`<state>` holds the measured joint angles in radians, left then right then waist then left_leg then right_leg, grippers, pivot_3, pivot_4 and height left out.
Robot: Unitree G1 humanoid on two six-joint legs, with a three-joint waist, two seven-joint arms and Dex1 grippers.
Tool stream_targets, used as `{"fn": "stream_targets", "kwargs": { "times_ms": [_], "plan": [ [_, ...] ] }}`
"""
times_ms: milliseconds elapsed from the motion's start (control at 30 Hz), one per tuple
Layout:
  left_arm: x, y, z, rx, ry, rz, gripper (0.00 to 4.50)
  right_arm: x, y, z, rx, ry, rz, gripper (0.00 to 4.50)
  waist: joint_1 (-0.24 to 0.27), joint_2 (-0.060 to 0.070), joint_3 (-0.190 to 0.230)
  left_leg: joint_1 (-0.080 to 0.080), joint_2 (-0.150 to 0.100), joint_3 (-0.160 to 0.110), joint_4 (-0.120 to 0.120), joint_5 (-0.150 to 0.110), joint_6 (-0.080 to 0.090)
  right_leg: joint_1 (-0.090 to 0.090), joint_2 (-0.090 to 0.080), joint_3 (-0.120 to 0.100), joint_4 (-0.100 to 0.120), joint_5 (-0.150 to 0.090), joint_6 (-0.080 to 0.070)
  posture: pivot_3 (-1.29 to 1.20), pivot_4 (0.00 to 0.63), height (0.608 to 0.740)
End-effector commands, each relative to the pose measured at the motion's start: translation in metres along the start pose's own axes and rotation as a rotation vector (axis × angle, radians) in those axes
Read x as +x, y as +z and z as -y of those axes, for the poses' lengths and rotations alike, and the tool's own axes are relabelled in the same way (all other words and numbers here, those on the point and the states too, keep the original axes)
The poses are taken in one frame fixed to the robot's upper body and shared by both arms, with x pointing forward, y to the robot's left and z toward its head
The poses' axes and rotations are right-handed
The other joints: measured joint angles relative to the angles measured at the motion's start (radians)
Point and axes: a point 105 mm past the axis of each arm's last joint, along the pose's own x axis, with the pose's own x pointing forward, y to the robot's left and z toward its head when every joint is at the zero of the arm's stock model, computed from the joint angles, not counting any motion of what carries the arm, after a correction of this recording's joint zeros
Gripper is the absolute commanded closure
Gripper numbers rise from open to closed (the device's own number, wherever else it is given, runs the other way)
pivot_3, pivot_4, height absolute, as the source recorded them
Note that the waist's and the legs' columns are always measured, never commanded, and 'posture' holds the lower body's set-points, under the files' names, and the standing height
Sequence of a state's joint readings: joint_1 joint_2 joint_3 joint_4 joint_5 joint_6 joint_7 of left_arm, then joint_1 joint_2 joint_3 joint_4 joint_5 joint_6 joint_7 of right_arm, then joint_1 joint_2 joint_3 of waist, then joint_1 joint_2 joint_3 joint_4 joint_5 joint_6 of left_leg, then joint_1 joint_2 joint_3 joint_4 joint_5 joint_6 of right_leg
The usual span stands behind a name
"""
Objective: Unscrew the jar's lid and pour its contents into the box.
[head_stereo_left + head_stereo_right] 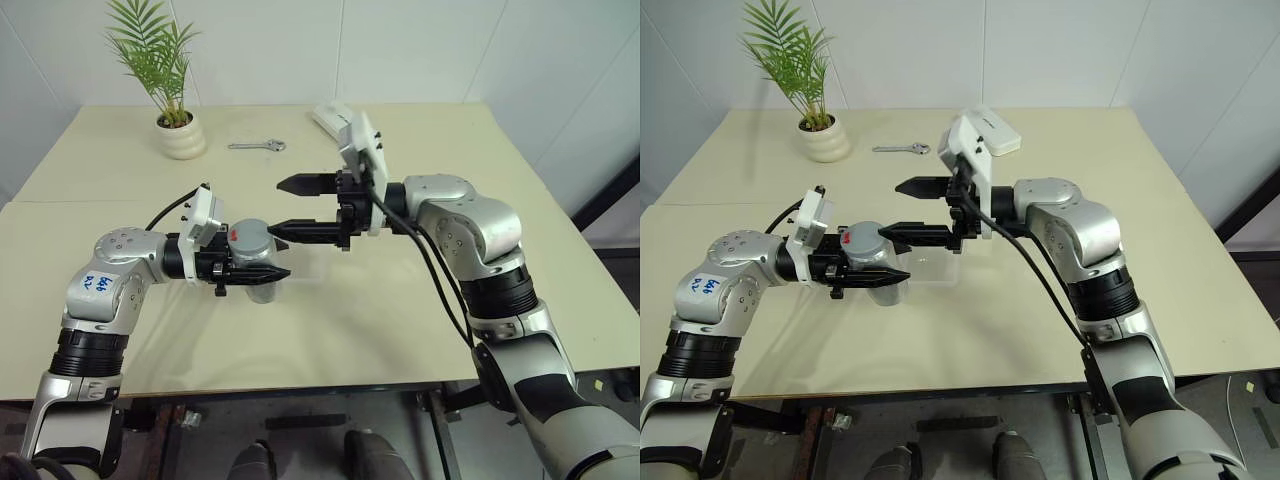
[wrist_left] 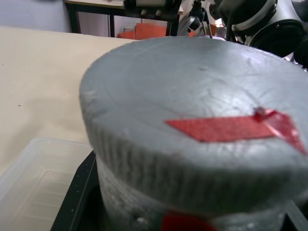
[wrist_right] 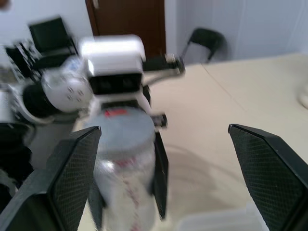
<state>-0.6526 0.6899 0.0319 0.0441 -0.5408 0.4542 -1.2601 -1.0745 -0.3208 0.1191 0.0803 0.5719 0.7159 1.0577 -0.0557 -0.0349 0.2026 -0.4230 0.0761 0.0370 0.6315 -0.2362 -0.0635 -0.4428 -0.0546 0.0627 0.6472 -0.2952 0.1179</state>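
Lid (image 2: 192,115) on, jar (image 1: 256,262) clamped in your left fingers (image 1: 262,272)
Centre your wide-open, empty right fingers (image 1: 300,184) round the lid before closing

1. The lid (image 2: 192,130) is matt grey with a slightly rough top, a finely ribbed edge and a smooth red strip.
2. The jar (image 3: 126,192) is clear and glossy.
3. The box (image 2: 33,187) is translucent, smooth plastic.
4. The table (image 1: 330,320) is matt, smooth cream.
5. The wrench (image 1: 258,146) is shiny metal.
6. The plant pot (image 1: 182,138) is ribbed and off-white.
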Motion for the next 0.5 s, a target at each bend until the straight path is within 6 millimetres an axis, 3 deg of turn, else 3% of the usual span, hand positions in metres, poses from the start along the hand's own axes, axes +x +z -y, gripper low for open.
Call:
{"fn": "stream_targets", "kwargs": {
  "times_ms": [33, 100, 267, 500],
  "plan": [
    [-0.002, 0.015, 0.001, 0.074, -0.003, 0.004, 2.47, 0.001, 0.021, -0.011, -0.035, 0.057, 0.059, 0.05, 0.000, 0.000, 0.000, 0.000, 0.000, 0.000, 0.000, 0.000, 0.000, 0.000, 0.000, 0.000, 0.000, 0.000, 0.000, 0.00, 0.150, 0.740],
    [-0.002, 0.015, 0.001, 0.074, -0.003, 0.005, 2.47, 0.003, 0.020, -0.012, -0.035, 0.060, 0.053, 0.05, 0.000, 0.000, 0.000, 0.000, 0.000, 0.000, 0.000, 0.000, 0.000, 0.000, 0.000, 0.000, 0.000, 0.000, 0.000, 0.00, 0.150, 0.740],
    [-0.001, 0.014, 0.003, 0.069, -0.001, 0.012, 2.47, 0.028, 0.007, -0.021, -0.041, 0.086, -0.008, 0.05, -0.004, 0.000, 0.000, 0.000, 0.000, 0.000, 0.000, 0.000, 0.000, 0.000, 0.000, 0.000, 0.000, 0.000, 0.000, 0.00, 0.150, 0.740],
    [-0.001, 0.013, 0.003, 0.067, 0.002, 0.012, 2.47, 0.039, -0.007, -0.021, -0.028, 0.067, -0.055, 0.05, 0.002, 0.000, 0.000, 0.000, 0.001, 0.000, 0.001, 0.000, 0.000, 0.000, 0.002, 0.000, 0.000, 0.000, 0.000, 0.00, 0.150, 0.740]
  ]
}}
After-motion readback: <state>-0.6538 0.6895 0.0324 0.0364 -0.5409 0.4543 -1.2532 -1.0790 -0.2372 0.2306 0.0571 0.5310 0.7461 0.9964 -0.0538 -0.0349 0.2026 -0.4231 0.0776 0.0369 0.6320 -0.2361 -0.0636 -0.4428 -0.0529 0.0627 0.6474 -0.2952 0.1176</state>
